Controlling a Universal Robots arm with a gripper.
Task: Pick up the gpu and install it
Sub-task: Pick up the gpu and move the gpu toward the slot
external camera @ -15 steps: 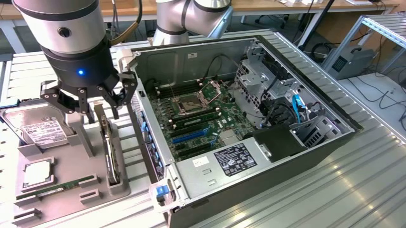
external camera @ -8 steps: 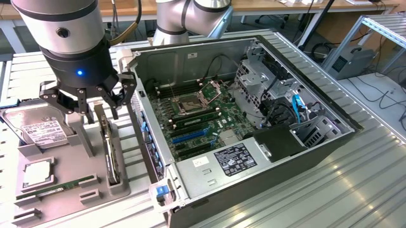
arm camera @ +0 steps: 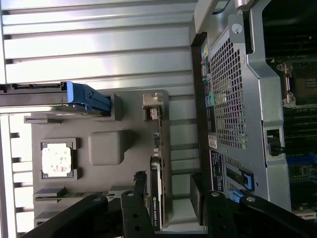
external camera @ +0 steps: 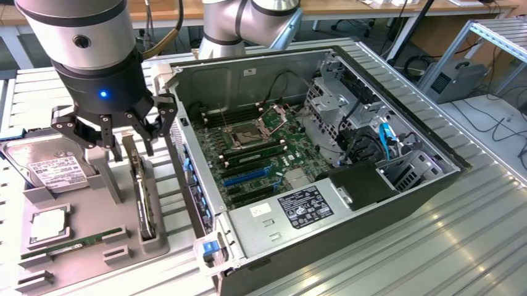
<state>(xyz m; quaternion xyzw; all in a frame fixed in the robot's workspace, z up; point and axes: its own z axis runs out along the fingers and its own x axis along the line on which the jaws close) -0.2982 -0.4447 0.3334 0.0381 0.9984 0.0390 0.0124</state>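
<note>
Pincer (external camera: 128,145) hovers with fingers spread wide, empty. The gpu (external camera: 145,200) stands on edge in the grey holder (external camera: 82,246) directly beneath, long axis parallel to the computer case (external camera: 272,231) wall, its thin faces between the fingers.

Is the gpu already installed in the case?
No, the gpu stands on edge in the gray holder beside the case, under the gripper.

computer case (external camera: 239,77) open | processor (external camera: 48,225), memory stick (external camera: 74,242) in grey tray (external camera: 91,213) | hard drive (external camera: 51,171) at tray edge
</note>
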